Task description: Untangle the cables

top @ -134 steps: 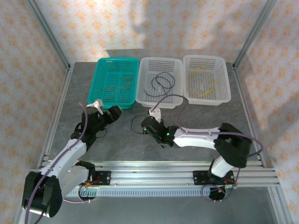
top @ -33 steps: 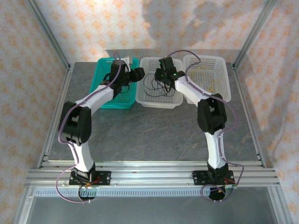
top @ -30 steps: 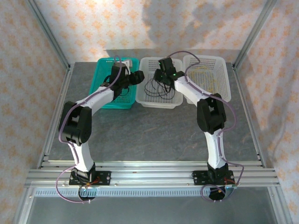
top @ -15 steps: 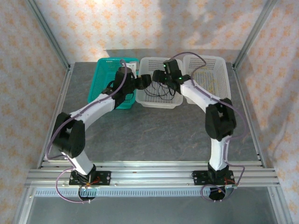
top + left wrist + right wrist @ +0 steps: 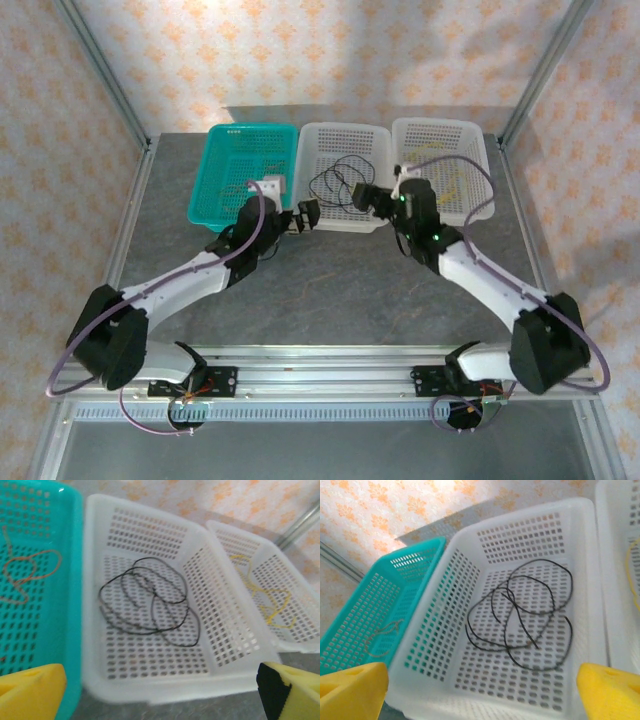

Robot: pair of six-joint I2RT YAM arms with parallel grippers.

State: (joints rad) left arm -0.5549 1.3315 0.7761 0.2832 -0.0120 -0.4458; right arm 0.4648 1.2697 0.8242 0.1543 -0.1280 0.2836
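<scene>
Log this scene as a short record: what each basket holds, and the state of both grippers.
teal basket: orange-brown cable
middle white basket: black cables, loops crossing each other
right white basket: yellow cable
left gripper: open, empty, at the middle white basket's front left corner
right gripper: open, empty, at its front right

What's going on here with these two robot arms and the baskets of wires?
Two robot arms are sorting thin cables, which now lie sorted by colour in three perforated plastic baskets. The looping black cables lie in the middle white basket, an orange-brown cable in the teal basket, and a yellow cable in the right-hand white basket. The left gripper and the right gripper hover near the middle basket's near edge, open and holding nothing.
</scene>
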